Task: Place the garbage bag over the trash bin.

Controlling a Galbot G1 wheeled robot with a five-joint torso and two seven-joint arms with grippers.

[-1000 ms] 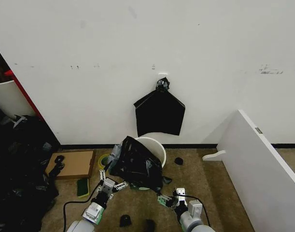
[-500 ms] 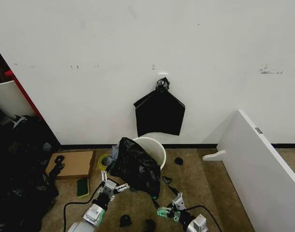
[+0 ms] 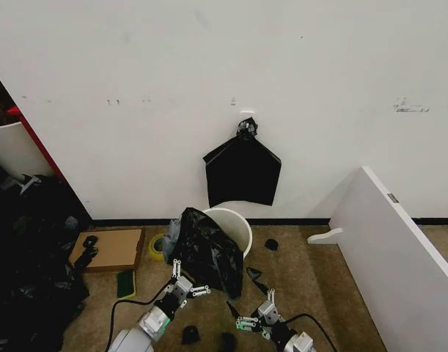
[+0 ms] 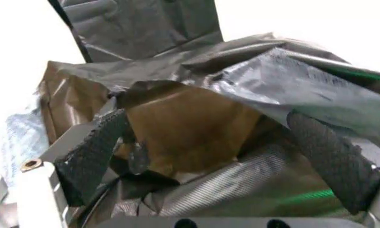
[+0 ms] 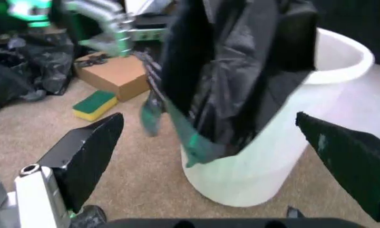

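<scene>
The cream-white trash bin (image 3: 237,222) stands on the carpet by the wall. The glossy black garbage bag (image 3: 204,249) hangs crumpled over its near left side, leaving the far rim bare. My left gripper (image 3: 191,279) is open at the bag's lower left edge. In the left wrist view its fingers (image 4: 91,156) are spread with the garbage bag (image 4: 253,80) just beyond them. My right gripper (image 3: 252,309) is open above the carpet in front of the bin, apart from the bag. The right wrist view has the trash bin (image 5: 285,142) and the garbage bag (image 5: 234,71) ahead between wide-spread fingers (image 5: 88,152).
A flat black bag hangs on the wall behind the bin. To the left are a cardboard box (image 3: 110,249), a green sponge (image 3: 126,284), a tape roll (image 3: 158,246) and a heap of black bags (image 3: 26,249). A white board (image 3: 399,249) stands at the right. Small black scraps (image 3: 271,244) dot the carpet.
My left gripper has moved right, closer to the bag's lower edge. My right gripper has drawn back from the bin. The bag's lower edge has pulled in a little towards the bin.
</scene>
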